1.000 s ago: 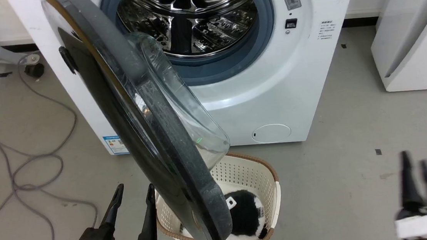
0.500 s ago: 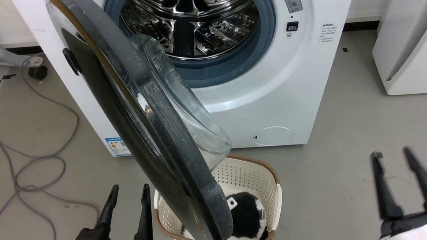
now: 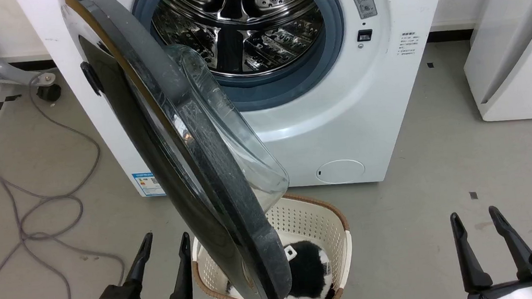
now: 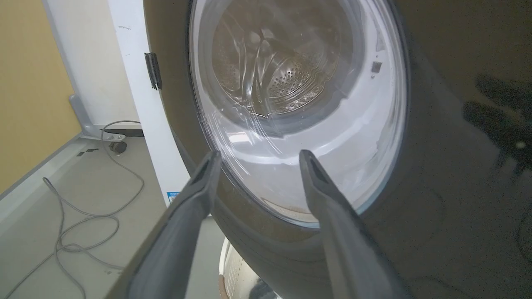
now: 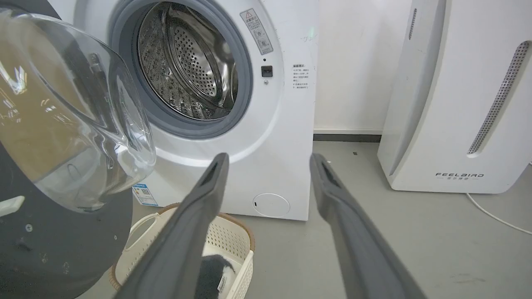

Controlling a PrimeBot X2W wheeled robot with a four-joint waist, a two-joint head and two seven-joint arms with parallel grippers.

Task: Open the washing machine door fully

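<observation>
Washing machine door point(image 3: 201, 174) stands swung roughly halfway out from the washing machine point(image 3: 365, 126), its lower edge over a laundry basket point(image 3: 315, 215). Left gripper point(image 3: 166, 236) hovers beside its outer face, fingers apart; right gripper point(image 3: 473, 213), likewise spread, holds nothing.

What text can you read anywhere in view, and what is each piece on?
"FEELBIRD": front of the white appliance; smaller line beneath too small.
Warning label on the washing machine: triangle sign, print too small.
Print block beside it: unreadable.
Blue label sticker, lower corner: unreadable.
</observation>
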